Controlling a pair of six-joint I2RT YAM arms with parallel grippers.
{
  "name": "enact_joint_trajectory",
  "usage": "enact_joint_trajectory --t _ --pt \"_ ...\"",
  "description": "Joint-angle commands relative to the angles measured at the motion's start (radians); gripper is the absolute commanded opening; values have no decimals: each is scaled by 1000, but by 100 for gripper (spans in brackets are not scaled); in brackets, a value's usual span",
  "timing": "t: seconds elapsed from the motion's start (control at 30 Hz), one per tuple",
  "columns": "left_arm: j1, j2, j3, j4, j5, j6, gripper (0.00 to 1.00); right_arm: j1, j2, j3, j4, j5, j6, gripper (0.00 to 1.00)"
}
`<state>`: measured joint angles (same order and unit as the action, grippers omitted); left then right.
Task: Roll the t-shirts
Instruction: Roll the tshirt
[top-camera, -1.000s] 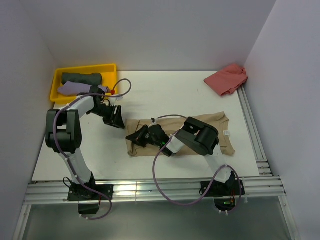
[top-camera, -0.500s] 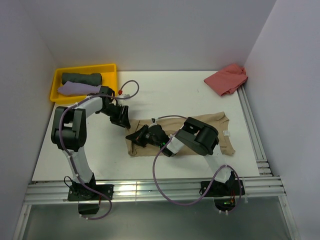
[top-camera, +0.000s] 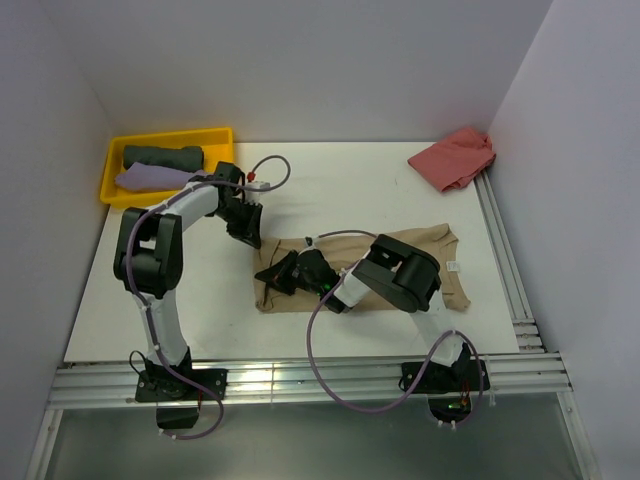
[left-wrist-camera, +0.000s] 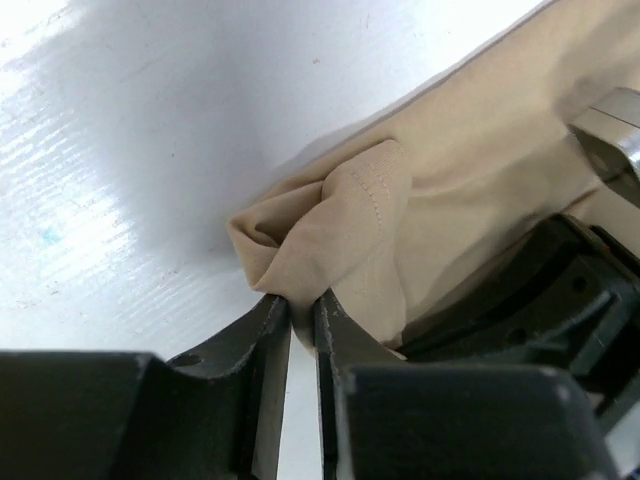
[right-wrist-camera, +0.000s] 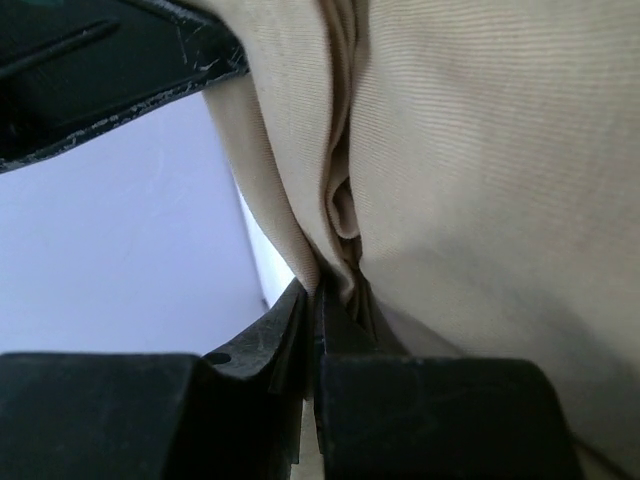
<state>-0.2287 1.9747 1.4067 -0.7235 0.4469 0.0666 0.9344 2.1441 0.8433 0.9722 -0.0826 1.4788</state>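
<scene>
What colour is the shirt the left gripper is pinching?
The t-shirt is tan-beige; the left wrist view shows it best.

Yellow rectangular plastic bin (top-camera: 224, 145) sits at the far left corner of the white desk (top-camera: 330, 185), close to the left wall. Ribbed aluminium rails (top-camera: 300, 380) run along the desk's near edge, and another rail strip (top-camera: 500, 250) runs along its right edge. Plain pale grey walls (top-camera: 300, 70) enclose three sides. In the left wrist view, the desk surface (left-wrist-camera: 120, 150) looks white and faintly streaked.

arms (top-camera: 155, 320): black, white links | cables (top-camera: 308, 345): purple | gripper fingers (left-wrist-camera: 258, 345): black
</scene>
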Motion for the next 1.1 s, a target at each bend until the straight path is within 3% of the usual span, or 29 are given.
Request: enact_joint_trajectory --t 0.0,0.07,0.17,0.27,0.4,0.5,0.9,1.07 --pt "-26 10 61 6 -88 10 21 23 -67 13 -108 20 -58 0" --pt "-35 12 67 3 -125 15 22 26 -84 25 -171 32 -81 0" --pt "-52 13 72 1 -177 12 14 29 -102 49 -259 55 -109 1" --pt "-72 19 77 -7 -217 15 4 40 -134 91 -404 119 -147 9" --pt "-101 19 86 -13 -289 18 0 64 -171 154 -568 184 -193 34" --pt "-115 23 94 -20 -316 19 0 81 -205 177 -665 221 -216 45" --pt "-149 36 115 -36 -352 18 0 138 -268 293 -932 334 -281 47" --pt "-153 38 121 -37 -355 18 0 161 -289 315 -965 357 -291 46"
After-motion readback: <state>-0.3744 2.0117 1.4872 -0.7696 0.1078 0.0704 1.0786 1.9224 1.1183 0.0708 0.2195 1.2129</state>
